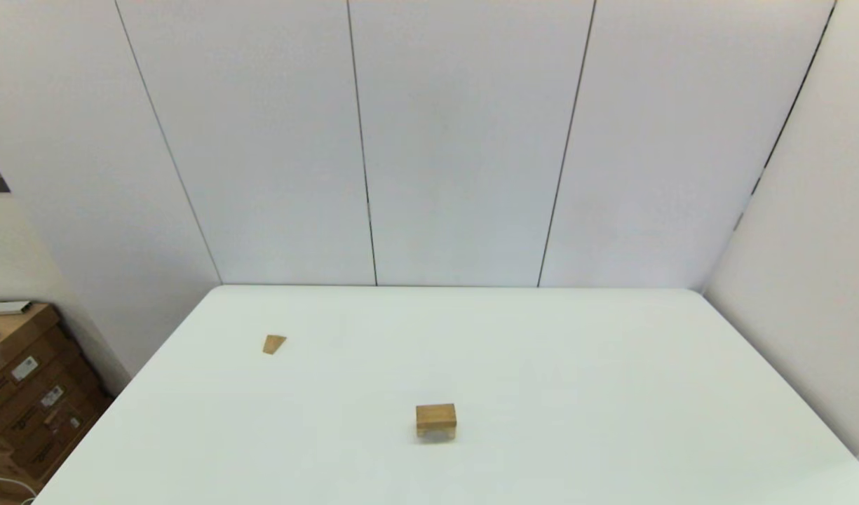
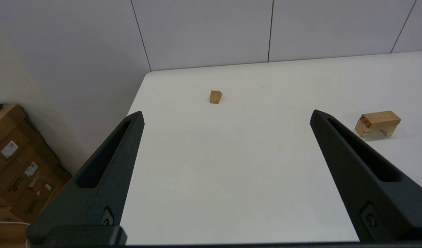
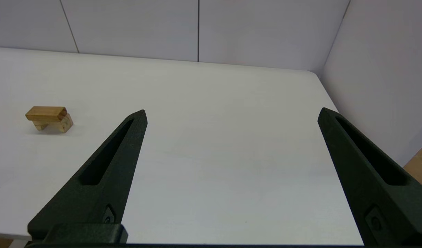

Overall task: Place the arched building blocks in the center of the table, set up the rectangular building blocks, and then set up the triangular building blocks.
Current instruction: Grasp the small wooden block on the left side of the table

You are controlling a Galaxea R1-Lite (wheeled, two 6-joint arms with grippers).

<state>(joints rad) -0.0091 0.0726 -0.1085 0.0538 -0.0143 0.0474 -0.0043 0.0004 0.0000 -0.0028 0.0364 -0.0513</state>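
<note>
The arched building block (image 1: 423,433) stands on its two legs near the middle of the white table (image 1: 541,365). The rectangular building block (image 1: 436,414) lies flat on top of it. The right wrist view shows the slab (image 3: 45,113) resting on the arch (image 3: 64,124). The triangular building block (image 1: 274,344) lies alone at the far left, also seen as the wedge (image 2: 215,96) in the left wrist view. My left gripper (image 2: 226,113) hangs open and empty over the near left of the table. My right gripper (image 3: 232,111) is open and empty at the near right. Neither arm shows in the head view.
Cardboard boxes (image 1: 29,400) stand on the floor beside the table's left edge. White wall panels close off the back, and another wall (image 1: 808,245) runs along the right side. The table's right rear corner (image 3: 312,74) is rounded.
</note>
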